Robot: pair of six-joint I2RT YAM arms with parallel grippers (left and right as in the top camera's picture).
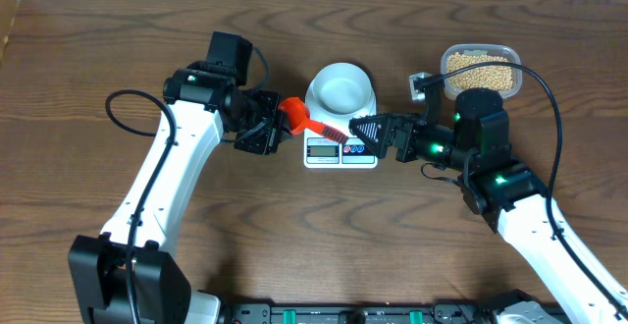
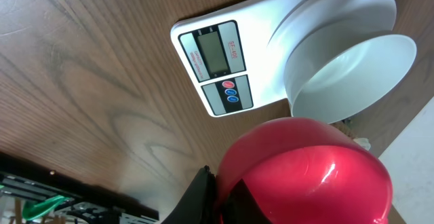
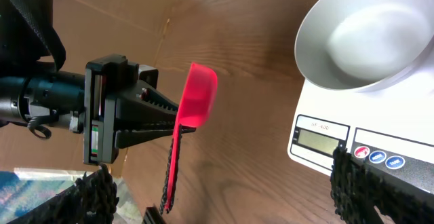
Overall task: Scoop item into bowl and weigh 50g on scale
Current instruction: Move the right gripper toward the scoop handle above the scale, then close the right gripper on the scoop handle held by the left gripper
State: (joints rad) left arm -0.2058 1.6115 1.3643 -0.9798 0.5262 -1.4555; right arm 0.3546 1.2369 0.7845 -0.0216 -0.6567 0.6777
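Left hand clamping red scoop, bowl on scale

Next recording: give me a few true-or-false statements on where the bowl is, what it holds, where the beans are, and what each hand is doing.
1. The bowl stands on the scale. True.
2. The bowl holds beans. False: it is empty.
3. The left hand is shut on the red scoop. True.
4. The right hand is shut on the scoop's handle. False: it is open and holds nothing, by the scale's front edge.
5. The beans lie in the clear tub on the right arm's side. True.
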